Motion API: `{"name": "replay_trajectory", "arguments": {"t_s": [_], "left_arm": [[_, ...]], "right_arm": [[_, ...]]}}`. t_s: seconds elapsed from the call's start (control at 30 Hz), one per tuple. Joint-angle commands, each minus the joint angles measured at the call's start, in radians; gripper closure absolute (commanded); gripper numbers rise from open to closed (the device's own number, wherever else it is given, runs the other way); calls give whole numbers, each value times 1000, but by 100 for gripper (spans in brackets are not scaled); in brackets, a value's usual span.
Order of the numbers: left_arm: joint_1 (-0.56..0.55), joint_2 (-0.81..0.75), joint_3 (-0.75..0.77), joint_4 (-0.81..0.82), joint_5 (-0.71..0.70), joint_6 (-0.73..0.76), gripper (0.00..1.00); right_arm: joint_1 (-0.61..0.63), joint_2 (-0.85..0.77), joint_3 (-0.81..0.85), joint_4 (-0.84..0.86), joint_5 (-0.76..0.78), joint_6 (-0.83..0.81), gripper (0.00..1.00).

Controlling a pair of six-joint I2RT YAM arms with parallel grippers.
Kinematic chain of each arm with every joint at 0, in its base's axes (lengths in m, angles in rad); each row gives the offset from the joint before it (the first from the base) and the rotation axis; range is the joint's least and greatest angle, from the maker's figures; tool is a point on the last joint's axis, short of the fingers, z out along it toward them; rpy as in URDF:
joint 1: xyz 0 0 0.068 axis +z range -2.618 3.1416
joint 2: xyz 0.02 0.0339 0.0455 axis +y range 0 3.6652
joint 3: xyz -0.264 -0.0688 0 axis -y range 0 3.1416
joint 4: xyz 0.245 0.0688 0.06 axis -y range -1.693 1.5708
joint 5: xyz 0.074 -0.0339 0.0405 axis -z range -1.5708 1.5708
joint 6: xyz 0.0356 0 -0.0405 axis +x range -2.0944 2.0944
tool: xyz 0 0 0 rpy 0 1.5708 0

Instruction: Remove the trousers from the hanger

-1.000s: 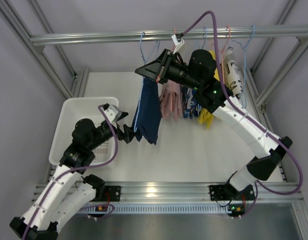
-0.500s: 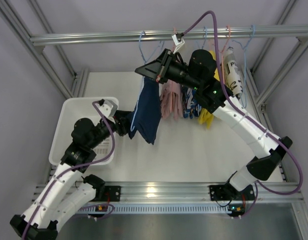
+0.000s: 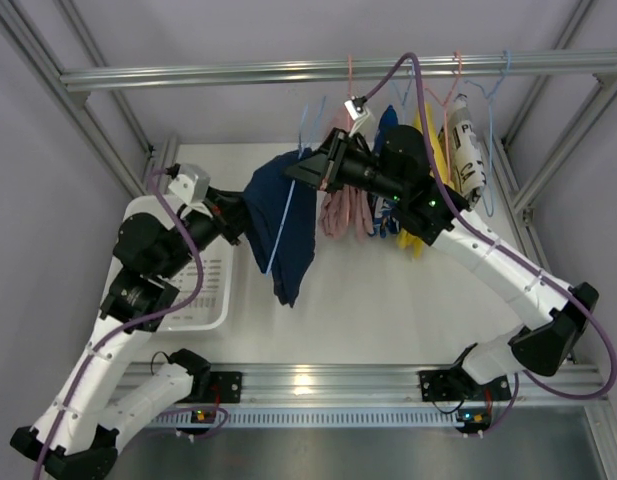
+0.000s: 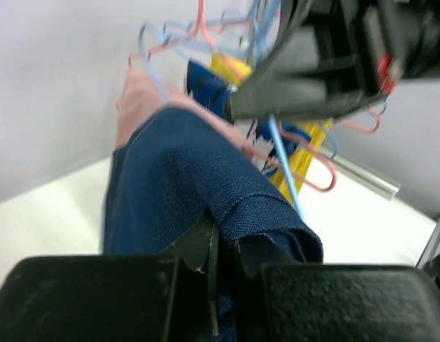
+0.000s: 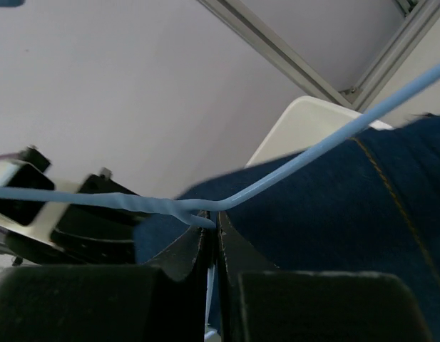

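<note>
My white worktop [image 3: 388,300] between pale walls [image 3: 188,30], left gripper [image 4: 221,246] clamped on navy trousers [image 4: 170,178], right gripper [image 5: 212,231] pinching their blue hanger [image 5: 334,137].

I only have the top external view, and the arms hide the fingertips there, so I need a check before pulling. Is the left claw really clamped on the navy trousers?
Observer: Yes. The left wrist view shows the left claw shut on a raised fold of the navy trousers.
Operator: And what does the right claw have?
Observer: In the right wrist view the right claw is shut on the light blue hanger, right at its twisted bend, with navy cloth behind it.
</note>
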Motion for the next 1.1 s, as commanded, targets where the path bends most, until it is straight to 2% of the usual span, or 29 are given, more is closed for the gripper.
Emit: {"name": "replay_trajectory", "arguments": {"t_s": [0.0,0.33,0.63,0.77,0.93,1.03,1.07], "left_arm": [[-2,-9,124,93,-19,-29,100],[1,40,335,96,-109,19,100],[4,142,619,53,-241,57,100],[5,163,700,18,-292,152,100],[5,117,658,-51,-431,334,100],[4,48,555,-55,-522,485,100],[4,28,477,-40,-551,570,100]], "right_arm": [[-15,-86,-36,77,-27,-65,100],[-35,-147,-132,70,-30,-119,100],[-37,-167,-192,66,-29,-141,100],[-37,-172,-199,76,-29,-141,100],[-38,-179,-199,73,-32,-142,100],[-38,-187,-202,71,-33,-144,100],[-38,-190,-204,71,-33,-142,100]]}}
